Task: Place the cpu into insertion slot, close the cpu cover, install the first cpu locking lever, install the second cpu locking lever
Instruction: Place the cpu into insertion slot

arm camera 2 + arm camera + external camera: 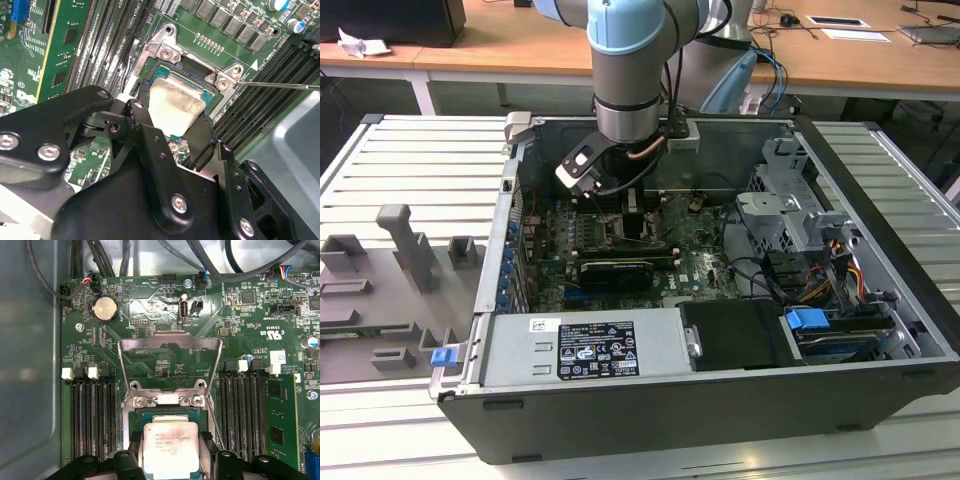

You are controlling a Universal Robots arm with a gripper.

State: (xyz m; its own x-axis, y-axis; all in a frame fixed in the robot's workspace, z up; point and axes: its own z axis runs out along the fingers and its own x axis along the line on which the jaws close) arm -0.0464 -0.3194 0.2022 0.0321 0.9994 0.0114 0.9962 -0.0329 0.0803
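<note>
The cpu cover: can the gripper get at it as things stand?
Probably not yet. The gripper is closed on the cpu, right over the insertion slot, so it is occupied. Otherwise the way looks free: the cpu cover stands swung open just past the slot, with nothing lying across it.

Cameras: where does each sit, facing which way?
Exterior view: off the arm, above the open computer case, looking down into it; arm shows.
First wrist view: on the wrist, looking down on the motherboard and raised cover; gripper shows.
Second wrist view: on the wrist, oblique across the socket; gripper shows.
Both wrist views share the cpu in the gripper.
</note>
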